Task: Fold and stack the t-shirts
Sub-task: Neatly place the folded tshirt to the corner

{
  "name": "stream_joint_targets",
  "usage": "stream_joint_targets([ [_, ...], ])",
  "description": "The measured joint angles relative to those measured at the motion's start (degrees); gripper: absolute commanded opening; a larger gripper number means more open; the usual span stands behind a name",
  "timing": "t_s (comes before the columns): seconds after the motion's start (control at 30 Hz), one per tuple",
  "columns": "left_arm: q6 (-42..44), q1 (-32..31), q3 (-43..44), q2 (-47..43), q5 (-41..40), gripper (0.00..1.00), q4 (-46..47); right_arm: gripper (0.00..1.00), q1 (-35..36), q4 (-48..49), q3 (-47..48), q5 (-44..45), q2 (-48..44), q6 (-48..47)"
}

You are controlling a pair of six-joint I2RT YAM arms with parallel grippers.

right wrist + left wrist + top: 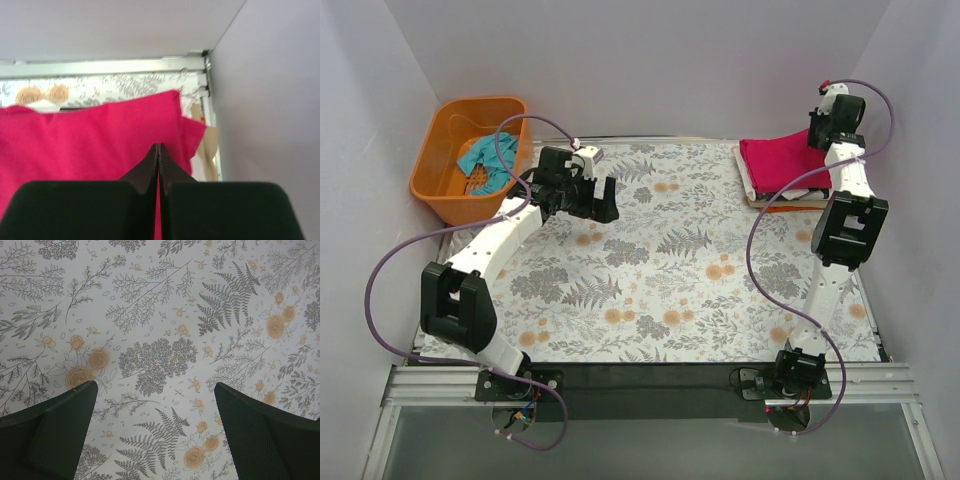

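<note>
The magenta-red t-shirt (782, 162) lies folded at the table's far right corner, on top of a white shirt whose edge (748, 182) shows at its left. It fills the lower left and middle of the right wrist view (90, 145). My right gripper (817, 140) hangs just over it, jaws pressed together (158, 145), with no cloth visibly between the tips. The teal t-shirt (480, 160) lies crumpled in the orange basket (432, 170). My left gripper (590, 208) is open and empty above the floral tablecloth (155, 385), to the right of the basket.
The floral cloth (660, 280) covers the table. White walls close in on the left, back and right. Tan and orange shirts show at the bottom of the shirt stack. A metal rail (110, 65) runs along the far edge.
</note>
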Motion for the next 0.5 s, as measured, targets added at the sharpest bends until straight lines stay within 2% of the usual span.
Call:
stream_joint_targets([
  [0.27, 0.02, 0.02, 0.00, 0.22, -0.02, 0.98, -0.02, 0.01, -1.22, 5.88, 2.75, 3.17, 1.38, 0.87],
  [0.5, 0.02, 0.07, -0.22, 1.22, -0.02, 0.98, -0.15, 0.01, -1.60, 7.61, 1.51, 3.45, 2.71, 1.60],
])
